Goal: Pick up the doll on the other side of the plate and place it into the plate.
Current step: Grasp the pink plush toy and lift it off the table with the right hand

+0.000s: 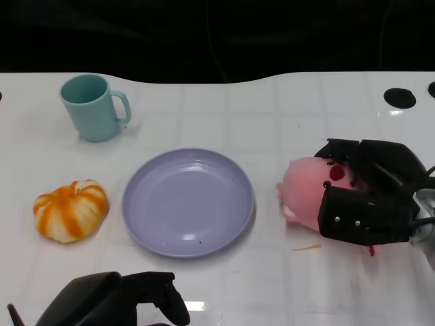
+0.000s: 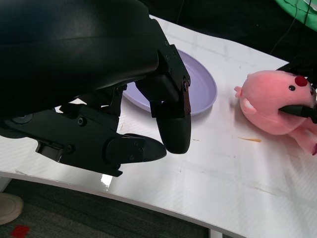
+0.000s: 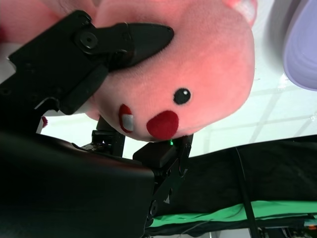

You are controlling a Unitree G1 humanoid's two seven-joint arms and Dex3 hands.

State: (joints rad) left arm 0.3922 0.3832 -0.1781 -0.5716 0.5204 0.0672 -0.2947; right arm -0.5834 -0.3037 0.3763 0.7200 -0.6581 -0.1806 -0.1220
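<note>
Fingers (image 3: 143, 37) of our right hand (image 1: 363, 197) grip the pink doll (image 1: 306, 193) from both sides, covering its rear half, so we cannot make out its body there. It is a soft, rounded plush with a black bead eye and red nose, lying on the white worktop (image 1: 272, 122) just right of the lilac plate (image 1: 188, 202), not touching it. Our left hand (image 1: 119, 302), partly cut off, holds nothing, fingers closed together

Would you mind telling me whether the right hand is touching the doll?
Touching. The right wrist view shows the right hand with black fingers pressed into the pink doll on both sides; the head view agrees.
</note>
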